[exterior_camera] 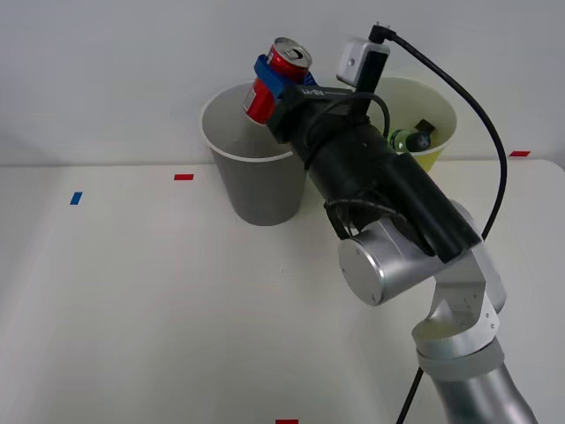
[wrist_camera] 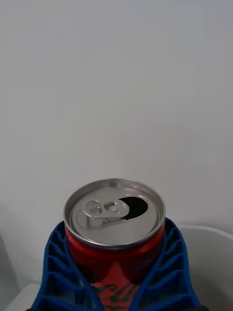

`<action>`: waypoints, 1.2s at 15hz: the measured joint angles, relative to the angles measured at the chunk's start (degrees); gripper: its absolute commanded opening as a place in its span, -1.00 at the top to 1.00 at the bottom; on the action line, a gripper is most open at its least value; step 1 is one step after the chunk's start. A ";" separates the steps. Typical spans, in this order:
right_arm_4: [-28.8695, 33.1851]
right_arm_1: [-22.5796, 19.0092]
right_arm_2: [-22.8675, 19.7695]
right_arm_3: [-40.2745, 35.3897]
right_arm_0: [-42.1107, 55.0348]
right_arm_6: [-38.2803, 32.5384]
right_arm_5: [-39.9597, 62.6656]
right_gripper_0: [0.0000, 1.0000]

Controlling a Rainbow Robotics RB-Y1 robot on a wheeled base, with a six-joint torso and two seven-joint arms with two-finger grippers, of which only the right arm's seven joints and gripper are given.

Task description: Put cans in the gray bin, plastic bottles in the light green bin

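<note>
Right pincer (exterior_camera: 269, 84) clamped on red can (exterior_camera: 276, 78), held tilted above gray bin (exterior_camera: 252, 181) mouth; can's lower part hidden between blue fingers (wrist_camera: 58, 272). Behind arm, light green bin (exterior_camera: 433, 119) partly occluded; green bottle (exterior_camera: 410, 139) inside, half visible.

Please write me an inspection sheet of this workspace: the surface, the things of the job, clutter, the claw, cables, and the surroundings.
Surface: white table, with small red and blue tape marks.
Job's things: red can held tilted above the gray bin, its mouth already opened; green bottle lies inside the light green bin; the bins stand side by side at the far edge.
Clutter: nothing seen.
Claw: right claw closed on the can, blue ribbed fingers on both sides of it.
Cables: a black cable runs from the wrist camera down along the arm.
Surroundings: plain white wall behind the table.
</note>
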 measured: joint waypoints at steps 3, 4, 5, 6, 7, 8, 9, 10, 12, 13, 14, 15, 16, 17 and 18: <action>0.60 2.38 -2.34 0.37 -6.06 -0.02 10.52 1.00; 0.80 2.59 -3.12 1.38 -8.30 -0.02 12.71 1.00; 0.95 2.67 -3.85 3.74 -10.16 0.07 13.07 1.00; 1.14 2.71 -4.64 6.65 -12.11 0.25 12.92 1.00; 1.39 2.72 -5.49 9.98 -13.98 0.43 12.22 1.00; 1.73 2.74 -6.23 13.34 -15.81 0.71 10.80 1.00; 2.15 2.74 -6.65 16.19 -17.04 1.05 8.71 1.00; 2.60 2.75 -6.78 18.32 -17.65 1.48 6.74 1.00; 3.29 2.75 -6.35 19.89 -18.04 2.11 5.57 1.00; 3.45 2.75 -6.06 20.00 -18.05 2.22 5.51 1.00; 3.52 2.75 -5.88 20.04 -18.04 2.24 5.49 1.00; 3.52 2.75 -5.77 20.05 -18.03 2.26 5.49 1.00; 3.53 2.75 -5.74 20.05 -18.04 2.21 5.48 1.00; 3.57 2.75 -5.75 20.05 -18.03 2.17 5.48 1.00; 3.62 2.75 -5.85 20.05 -18.02 2.25 5.48 0.91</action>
